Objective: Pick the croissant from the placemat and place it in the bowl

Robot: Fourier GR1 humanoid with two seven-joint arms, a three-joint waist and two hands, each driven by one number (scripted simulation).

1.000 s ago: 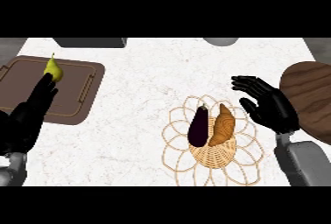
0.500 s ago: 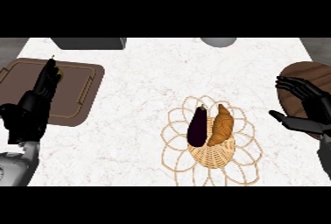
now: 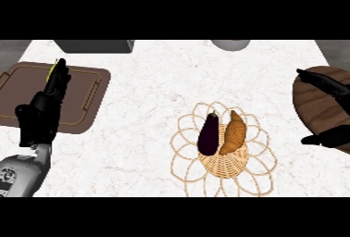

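White marble counter (image 3: 143, 115) bears woven placemat (image 3: 256, 178), brown tray (image 3: 92, 99), wooden bowl (image 3: 318, 109).

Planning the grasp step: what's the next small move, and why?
Probably bring the right hand left toward the croissant: it lies ungrasped on the placemat beside the eggplant, while that open hand sits at the view's right edge by the wooden bowl.

The golden-brown croissant (image 3: 234, 133) lay lengthwise on the woven wicker placemat (image 3: 205, 121), touching a dark eggplant. The wooden bowl (image 3: 318, 107) sat well apart.
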